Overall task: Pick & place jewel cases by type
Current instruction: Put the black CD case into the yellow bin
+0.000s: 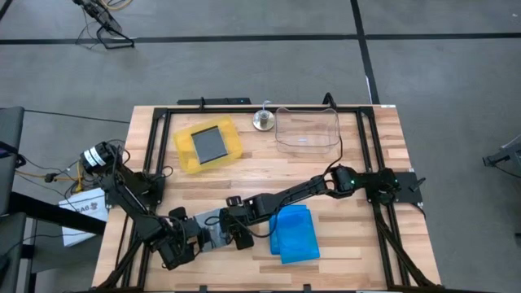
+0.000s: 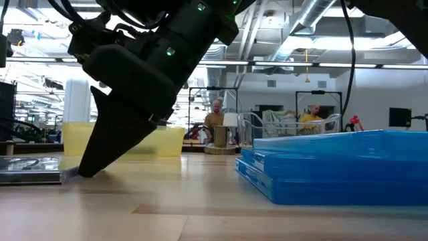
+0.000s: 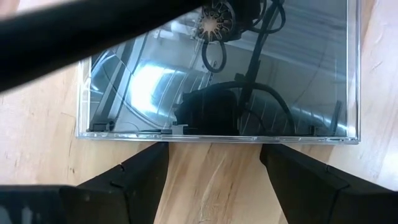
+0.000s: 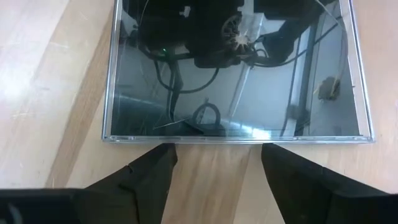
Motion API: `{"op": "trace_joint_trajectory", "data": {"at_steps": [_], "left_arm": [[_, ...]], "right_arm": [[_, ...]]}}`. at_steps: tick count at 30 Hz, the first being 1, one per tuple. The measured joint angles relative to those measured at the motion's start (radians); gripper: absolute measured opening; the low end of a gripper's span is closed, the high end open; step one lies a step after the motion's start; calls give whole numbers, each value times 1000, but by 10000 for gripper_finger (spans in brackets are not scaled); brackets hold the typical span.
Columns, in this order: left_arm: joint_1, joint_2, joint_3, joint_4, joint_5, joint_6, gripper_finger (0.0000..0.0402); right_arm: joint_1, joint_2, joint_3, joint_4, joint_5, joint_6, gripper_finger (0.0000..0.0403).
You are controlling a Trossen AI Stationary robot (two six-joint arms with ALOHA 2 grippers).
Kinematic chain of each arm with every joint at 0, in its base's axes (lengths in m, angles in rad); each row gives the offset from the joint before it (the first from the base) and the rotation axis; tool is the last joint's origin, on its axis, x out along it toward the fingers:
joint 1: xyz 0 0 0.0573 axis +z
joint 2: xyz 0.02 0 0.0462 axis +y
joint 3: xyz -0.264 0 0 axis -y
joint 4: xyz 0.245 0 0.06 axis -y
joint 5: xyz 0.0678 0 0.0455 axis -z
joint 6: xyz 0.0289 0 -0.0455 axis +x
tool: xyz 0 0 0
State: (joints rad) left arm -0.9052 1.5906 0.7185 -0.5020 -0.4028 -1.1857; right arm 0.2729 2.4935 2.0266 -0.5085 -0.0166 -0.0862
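Note:
A clear-grey jewel case (image 1: pixel 210 229) with a silvery dark insert lies flat on the wooden table near its front edge, between my two grippers. My left gripper (image 1: pixel 192 238) stands open at one edge of the case (image 3: pixel 217 74), its fingertips just short of that edge. My right gripper (image 1: pixel 231 225) stands open at the opposite edge of the case (image 4: pixel 236 68), slanting down, its tips low at the table (image 2: pixel 85 171). A stack of blue jewel cases (image 1: pixel 295 233) lies to the right. Another grey case (image 1: pixel 210 144) lies in the yellow tray (image 1: pixel 186 159).
A clear plastic tub (image 1: pixel 308 130) stands at the back of the table, with a small round metal object (image 1: pixel 263 120) beside it. The right arm (image 1: pixel 309 189) stretches across the table's middle. People show in the room beyond the table in the low view.

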Motion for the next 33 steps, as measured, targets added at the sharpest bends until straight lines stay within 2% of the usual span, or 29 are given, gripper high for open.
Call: {"op": "trace_joint_trajectory", "data": {"at_steps": [8,17,33], "left_arm": [[8,0,2,4,-14,14,258],[15,6,79,-103,-10,45,258],[17,2,84,-95,-24,17,258]], "right_arm": [[-5,0,0,1,15,-25,240],[-9,4,33,-42,17,-40,240],[-11,2,61,-106,18,-57,240]]}}
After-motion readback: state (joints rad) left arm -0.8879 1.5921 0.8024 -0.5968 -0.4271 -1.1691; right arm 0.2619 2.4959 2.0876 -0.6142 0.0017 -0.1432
